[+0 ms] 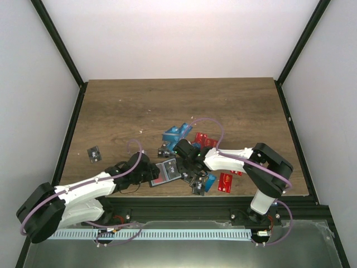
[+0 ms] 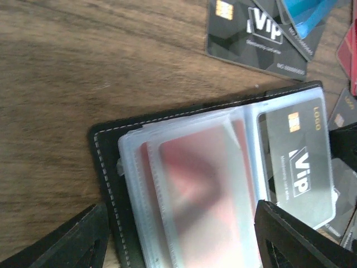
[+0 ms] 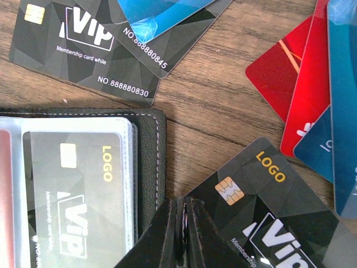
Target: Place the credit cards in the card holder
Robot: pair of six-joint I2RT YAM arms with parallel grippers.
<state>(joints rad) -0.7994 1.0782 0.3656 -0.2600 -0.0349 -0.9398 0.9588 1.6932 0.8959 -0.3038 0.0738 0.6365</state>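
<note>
The card holder (image 1: pixel 167 171) lies open on the table, its clear sleeves facing up. In the left wrist view a red card (image 2: pixel 195 190) sits in the left sleeve and a black VIP card (image 2: pixel 298 162) in the right sleeve. My left gripper (image 2: pixel 178 245) is open, with its fingers on either side of the holder's left half (image 2: pixel 106 162). My right gripper (image 3: pixel 184 234) is shut, with its tips at the holder's right edge (image 3: pixel 148 162), next to a loose black card (image 3: pixel 268 195). Loose red (image 1: pixel 203 139), blue (image 1: pixel 174 134) and black credit cards lie around it.
A single black card (image 1: pixel 94 153) lies apart at the left of the table. More cards, red (image 1: pixel 226 182) and blue (image 1: pixel 210 181), lie near the front edge by the right arm. Black frame posts border the table (image 1: pixel 167 100).
</note>
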